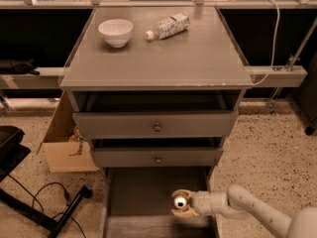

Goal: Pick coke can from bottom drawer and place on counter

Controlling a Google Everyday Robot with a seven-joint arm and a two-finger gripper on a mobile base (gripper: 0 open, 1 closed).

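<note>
The bottom drawer (141,195) is pulled out at the foot of the cabinet, and its flat grey floor shows. My gripper (181,202) is low inside this drawer near its right front, on a white arm coming in from the lower right. The coke can shows between the gripper's fingers, its top facing the camera. The counter (163,58) is the wide grey top above the drawers.
A white bowl (115,32) and a white-labelled plastic bottle (168,26) lying on its side sit at the back of the counter. Two knobbed drawers (157,127) stand slightly open above the bottom one. A cardboard box (64,145) and black cables (49,202) lie on the floor at left.
</note>
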